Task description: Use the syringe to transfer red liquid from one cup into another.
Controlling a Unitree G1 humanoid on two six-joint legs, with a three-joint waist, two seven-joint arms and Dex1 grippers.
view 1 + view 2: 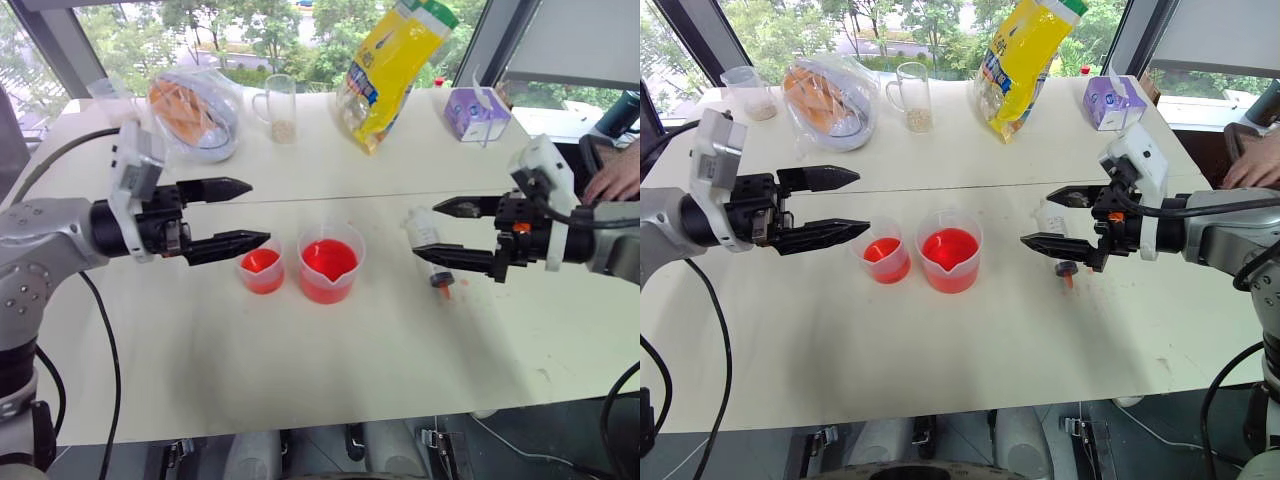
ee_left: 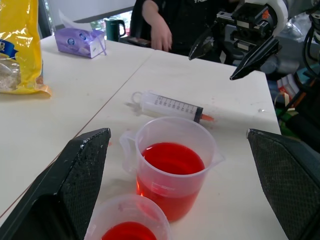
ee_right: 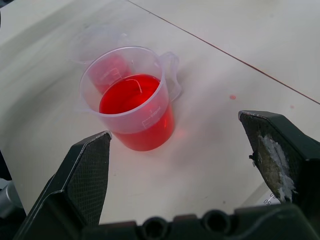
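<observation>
Syringe: syringe (image 2: 170,106) was seen lying flat on desk (image 1: 330,380), just right of the larger beaker, orange tip toward robot; barrel looked clear, i.e. no red charge visible inside.
Larger beaker: beaker (image 1: 330,264) stood upright near desk centre, approx. half full of red liquid (image 3: 131,94).
Smaller cup: cup (image 1: 261,269) stood upright just beside beaker, on its left; some red liquid was already present at its bottom.
L gripper: left gripper (image 1: 232,216) was held wide apart, nothing grasped, hovering above desk just left of the smaller cup, fingers pointing toward the cups.
R gripper: right gripper (image 1: 448,232) was likewise spread wide and empty, held above the syringe; no contact w/ it could be confirmed.
Spillage: a few small red specks were noted on desk near syringe tip.
Bystander: a person's hand (image 1: 614,177) rested at far right desk edge.
Progress (est.): syringe not picked up; red liquid present in both vessels, so whether any transfer was completed could not be determined.
Remaining (est.): syringe to be grasped, tip dipped in beaker, plunger drawn, tip moved over smaller cup, plunger pressed.
</observation>
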